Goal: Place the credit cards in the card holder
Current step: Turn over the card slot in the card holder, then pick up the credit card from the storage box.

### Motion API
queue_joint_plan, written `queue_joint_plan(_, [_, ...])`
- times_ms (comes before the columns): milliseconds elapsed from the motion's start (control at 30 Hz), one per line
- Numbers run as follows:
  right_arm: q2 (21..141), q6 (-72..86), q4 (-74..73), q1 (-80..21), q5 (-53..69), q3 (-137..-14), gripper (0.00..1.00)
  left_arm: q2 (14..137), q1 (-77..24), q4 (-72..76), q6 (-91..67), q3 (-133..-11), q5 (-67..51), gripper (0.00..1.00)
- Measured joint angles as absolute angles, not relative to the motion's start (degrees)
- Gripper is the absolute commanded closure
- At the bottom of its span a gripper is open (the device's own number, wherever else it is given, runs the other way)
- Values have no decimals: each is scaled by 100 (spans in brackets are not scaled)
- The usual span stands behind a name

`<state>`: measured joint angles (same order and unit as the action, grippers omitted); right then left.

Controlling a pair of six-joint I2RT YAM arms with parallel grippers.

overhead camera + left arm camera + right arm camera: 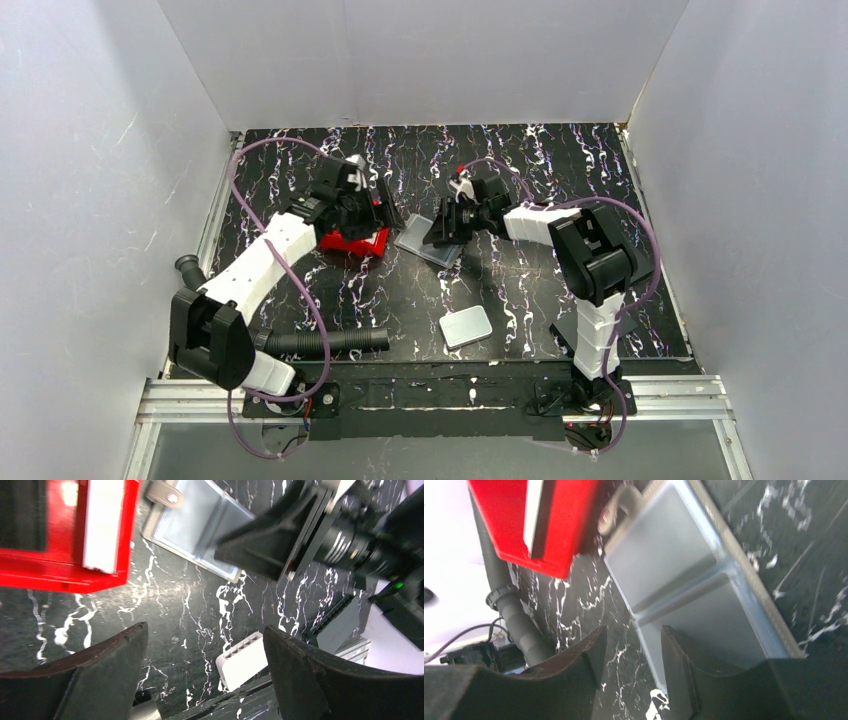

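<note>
The card holder (425,240) lies open on the table, pale blue-grey inside, with a snap tab at one corner; it also shows in the left wrist view (192,527) and the right wrist view (679,580). A white credit card (102,525) stands on edge in the red tray (55,572); it also shows in the right wrist view (534,515). My right gripper (441,231) is low at the holder's edge, open a little, one finger (681,672) over the holder and the other over the table. My left gripper (205,635) is open and empty, above the table beside the tray.
The red tray (354,242) sits left of the holder. A thick white rounded slab (466,326) lies near the front edge, also in the left wrist view (245,660). A black ribbed hose (325,342) lies along the front left. White walls surround the table.
</note>
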<state>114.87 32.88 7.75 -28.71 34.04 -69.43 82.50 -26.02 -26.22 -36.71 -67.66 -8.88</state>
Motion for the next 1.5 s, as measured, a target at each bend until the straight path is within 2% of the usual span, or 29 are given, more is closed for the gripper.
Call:
queue_joint_plan(267, [11275, 3035, 764, -2818, 3489, -6425, 51, 8444, -1527, -2952, -3332, -7500, -1072, 9])
queue_joint_plan(467, [11045, 2683, 438, -2574, 3426, -6318, 51, 9196, -1223, -3074, -3059, -7854, -1094, 10])
queue_joint_plan(567, [11006, 2515, 285, -2414, 3400, -6316, 50, 9550, -1114, -3179, -2917, -7905, -1090, 14])
queue_joint_plan(667, [10993, 2381, 56, -2309, 3345, -6316, 49, 9861, -1009, -3347, -2742, -8055, -1081, 29])
queue_joint_plan(700, [10975, 2353, -21, -2283, 3334, -6316, 49, 9974, -982, -3380, -2676, -8147, -1096, 30])
queue_joint_plan(1067, [10296, 2222, -331, -2290, 3363, -6302, 49, 11026, -917, -3474, -2250, -8761, -1605, 22])
queue_joint_plan(1200, [10147, 2226, -329, -2290, 3369, -6248, 49, 11301, -917, -3330, -2298, -8735, -2091, 23])
queue_joint_plan(1300, [10097, 2228, -331, -2290, 3376, -6206, 49, 11358, -941, -3190, -2370, -8648, -2331, 25])
queue_joint_plan(1500, [10003, 2231, -338, -2290, 3380, -6198, 49, 11360, -1107, -2906, -2482, -8521, -2552, 41])
